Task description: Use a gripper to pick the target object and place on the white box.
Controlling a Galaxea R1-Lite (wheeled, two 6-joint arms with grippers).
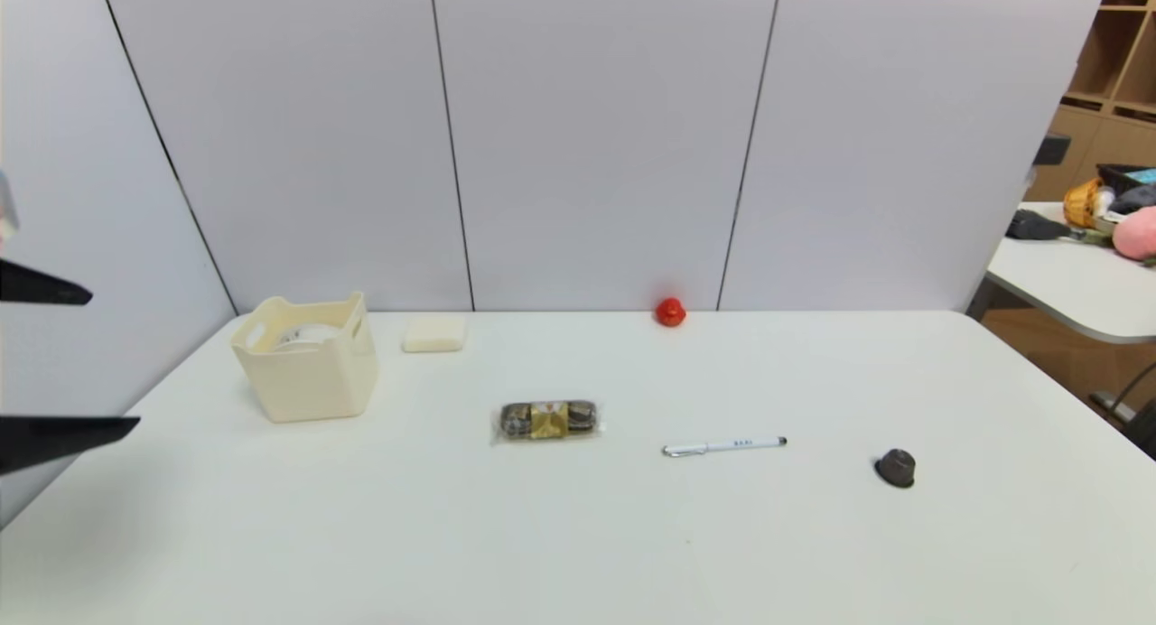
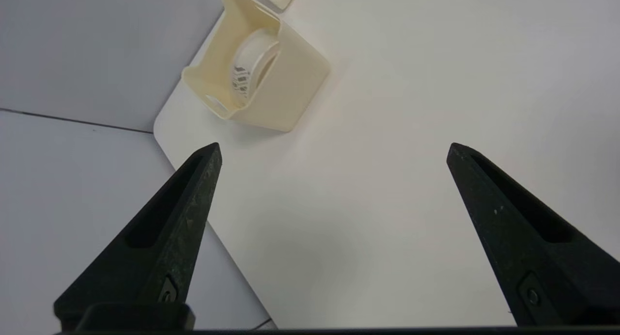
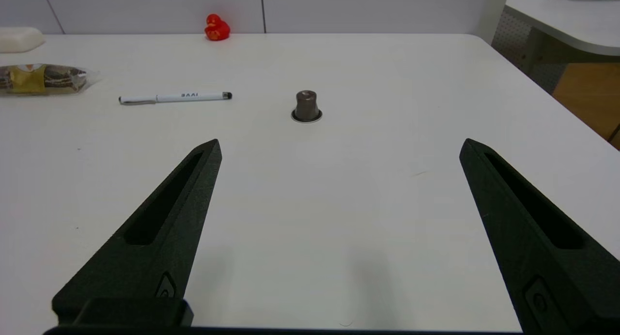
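Left gripper (image 2: pixel 334 144): in at the left edge of the head view, up above the surface, and it's wide open!
Left fingers (image 2: pixel 193 199): black, pointed, well apart, nothing between the tips!
Right gripper (image 3: pixel 342 140): out of the head view, over the surface, wide open too!
Right fingers (image 3: pixel 174 199): spread, tips apart, empty!

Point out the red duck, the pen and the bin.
Red duck (image 3: pixel 219 31): right wrist view, on its body.
Pen (image 1: pixel 731 445): head view, on its barrel.
Bin (image 1: pixel 312 386): head view, on its front wall.
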